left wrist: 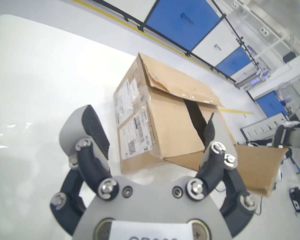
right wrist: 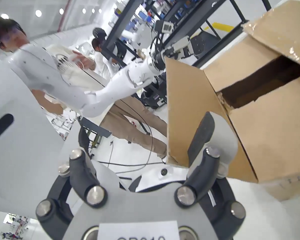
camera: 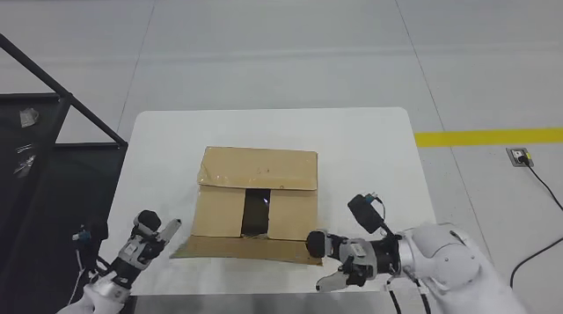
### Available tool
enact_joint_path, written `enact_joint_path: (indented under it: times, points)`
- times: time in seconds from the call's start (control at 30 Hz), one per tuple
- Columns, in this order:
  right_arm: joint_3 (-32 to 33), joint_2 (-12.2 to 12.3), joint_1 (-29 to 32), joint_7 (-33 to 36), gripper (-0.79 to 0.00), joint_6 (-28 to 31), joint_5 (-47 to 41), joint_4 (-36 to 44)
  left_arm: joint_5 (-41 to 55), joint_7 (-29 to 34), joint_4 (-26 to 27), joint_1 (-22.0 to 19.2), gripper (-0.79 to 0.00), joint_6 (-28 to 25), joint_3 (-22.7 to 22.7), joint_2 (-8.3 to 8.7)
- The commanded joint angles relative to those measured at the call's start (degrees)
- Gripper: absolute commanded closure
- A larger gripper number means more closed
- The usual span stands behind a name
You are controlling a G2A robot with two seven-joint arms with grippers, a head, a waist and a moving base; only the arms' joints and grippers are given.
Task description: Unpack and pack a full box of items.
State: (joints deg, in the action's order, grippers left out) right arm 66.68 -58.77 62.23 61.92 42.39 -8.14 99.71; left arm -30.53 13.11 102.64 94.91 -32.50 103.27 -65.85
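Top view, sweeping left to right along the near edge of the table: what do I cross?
left hand → box with its near flap folded out toward the robot → right hand

Printed labels (left wrist: 135, 132) on box (left wrist: 175, 123) side; barcodes visible, no text legible.

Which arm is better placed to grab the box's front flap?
Probably right: the right gripper is open by the front flap, one finger close beside its corner; the left gripper looks farther off, beside the box.
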Motion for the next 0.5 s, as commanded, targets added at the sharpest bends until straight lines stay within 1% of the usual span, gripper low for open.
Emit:
enact_joint_path:
  times: [0.0, 0.07, 0.17, 0.27, 0.33, 0.4, 0.43, 0.47]
  points:
    - [-1.8, 1.4, 0.5, -1.5, -0.785, 1.5, 3.6, -0.1, -0.6, 3.1, -0.7, 0.4, -0.785, -3.8, 0.9, 0.42]
    - [-3.8, 2.5, 0.4, -2.8, -0.785, 2.8, 6.3, -0.6, -1.8, 6.4, -1.1, 0.9, -0.785, -6.7, 1.5, 0.83]
    - [-6.9, 3.6, -0.6, -4.1, -0.785, 4.1, 9.0, -1.7, -4.3, 9.4, -1.6, 1.5, -0.785, -9.8, 2.1, 1.31]
    - [-9.2, 4.3, -1.9, -4.7, -0.785, 4.7, 9.1, -2.3, -7.6, 11.4, -2.0, 2.1, -0.785, -12.0, 1.9, 1.67]
    - [-9.8, 4.6, -2.9, -5.1, -0.785, 5.0, 7.3, -2.5, -10.1, 12.0, -2.2, 2.4, -0.785, -12.7, 1.6, 1.83]
    - [-9.1, 4.5, -3.8, -6.6, -0.785, 3.3, 3.2, -3.6, -12.4, 11.7, -2.3, 2.5, -0.785, -12.7, 1.1, 1.91]
    - [-7.9, 4.5, -4.3, -9.7, -0.785, 0.6, 1.3, -4.5, -13.3, 11.3, -2.4, 2.5, -0.785, -12.5, 0.9, 1.93]
    - [-6.7, 4.3, -4.5, -14.0, -0.785, -3.7, 0.4, -5.3, -14.2, 10.9, -2.5, 2.4, -0.785, -12.2, 0.7, 1.94]
